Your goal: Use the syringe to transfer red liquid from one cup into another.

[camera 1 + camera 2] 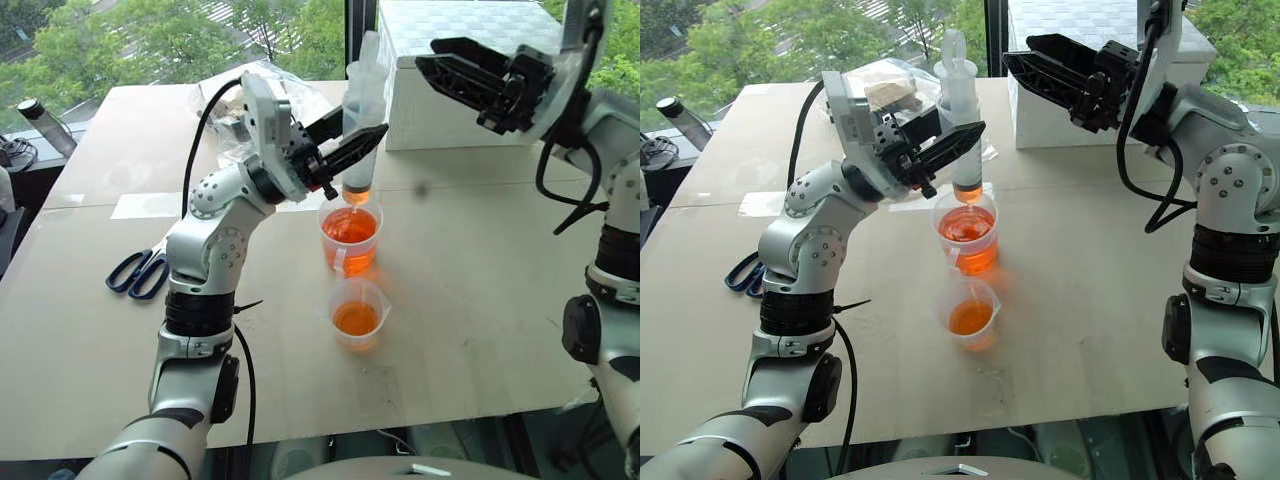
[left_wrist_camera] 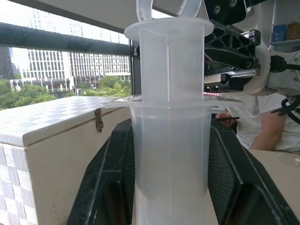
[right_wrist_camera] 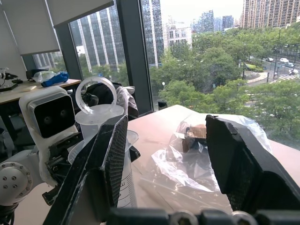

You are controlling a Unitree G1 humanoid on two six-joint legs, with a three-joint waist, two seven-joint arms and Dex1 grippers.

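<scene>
1. Left of centre in the head view, my left claw point(image 1: 345, 160) is clamped shut on the syringe point(image 1: 362, 120); in the left wrist view both black fingers point(image 2: 112, 183) press the clear barrel from either side.
2. The syringe's long axis stands close to upright, ring end toward the top of the frame, orange tip pointing down. The plunger looks pushed well into the barrel, though I cannot tell how much liquid is inside.
3. Centre frame, straight below that tip, sits the tall cup point(image 1: 350, 238) with red liquid point(image 1: 350, 226) in it. The tip is at or just above its rim; whether it touches the liquid I cannot tell.
4. Just below the tall cup in the picture, nearer to me, stands the short cup point(image 1: 358, 314), also holding some red liquid. The two cups are close, perhaps touching.
5. Upper right of the frame, my right claw point(image 1: 460, 75) has its fingers spread and grips nothing. It points toward the syringe's ring from the right, well apart from it.
6. The relation that matters, as I judge it: the ring lies left of my right claw, at about its height in the picture, so that hand is the one placed to work the plunger along the upright axis while my left holds the barrel steady over a cup.
</scene>
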